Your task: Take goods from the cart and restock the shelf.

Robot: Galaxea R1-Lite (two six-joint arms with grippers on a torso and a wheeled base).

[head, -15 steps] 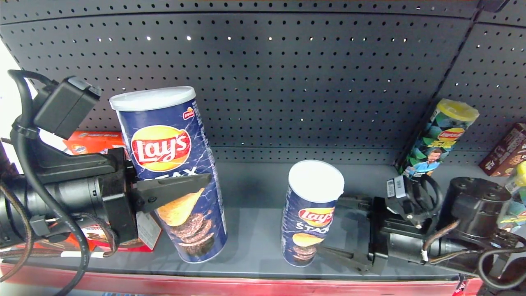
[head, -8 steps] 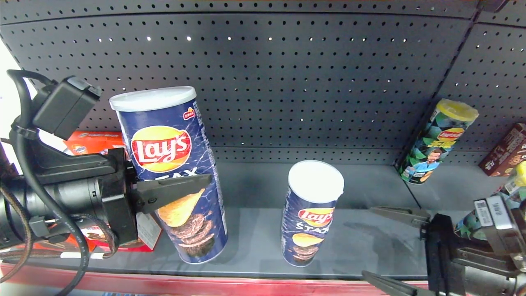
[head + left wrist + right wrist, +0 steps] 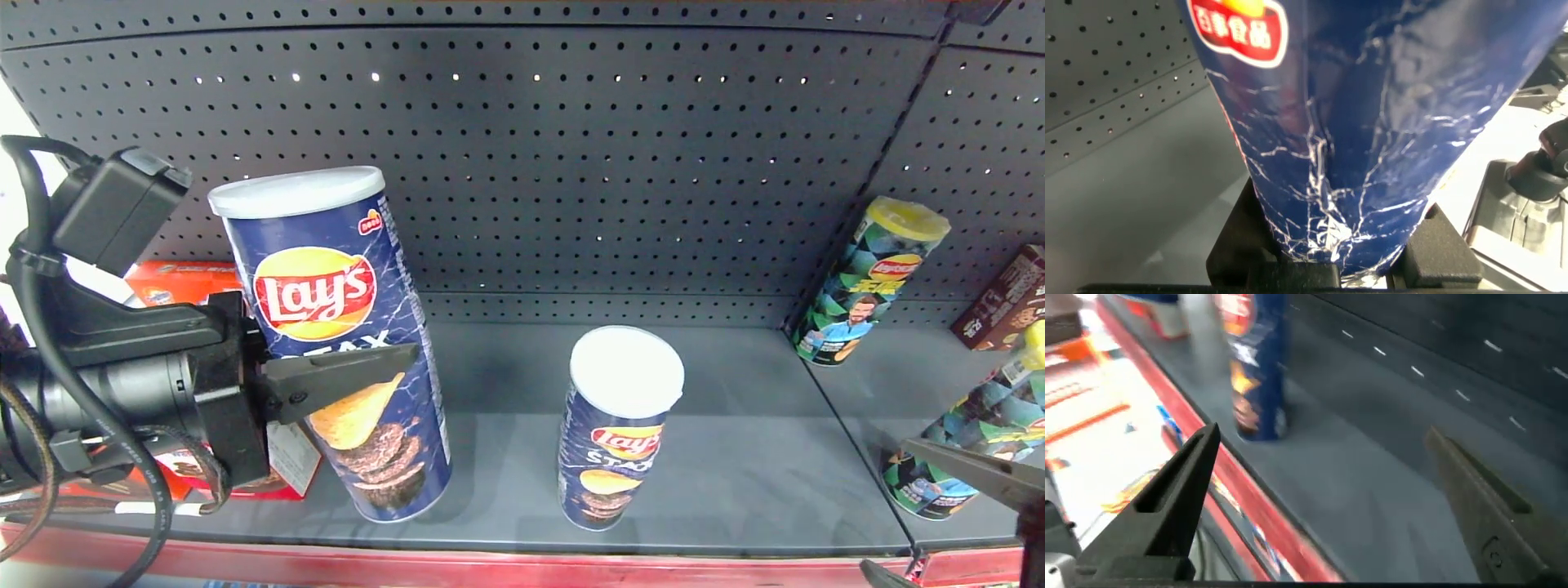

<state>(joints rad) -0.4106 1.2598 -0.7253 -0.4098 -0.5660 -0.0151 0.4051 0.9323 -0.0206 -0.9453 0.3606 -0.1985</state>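
Shelving came first: the dark grey shelf with its pegboard back had open board between 10 and 2 o'clock of the short blue chip canister, which stood upright near the front edge. The tall blue chip canister hung at 9 o'clock of that short one, pinched at mid-height by the left gripper. It was tilted, lid toward 11 o'clock, with its base low over the front of the shelf; whether it touched the board could not be told. The step in hand was judged to be setting this canister down. Doing it well probably meant righting the can until its base sat flat and lowering it until the board took the weight. The fingers would spread only after that, since a tall can let go on a lean would likely topple toward the orange box at its 9 o'clock. A gap beside the short canister was worth keeping. The right gripper sat at 4 o'clock, spread wide and holding nothing, beside a green canister.
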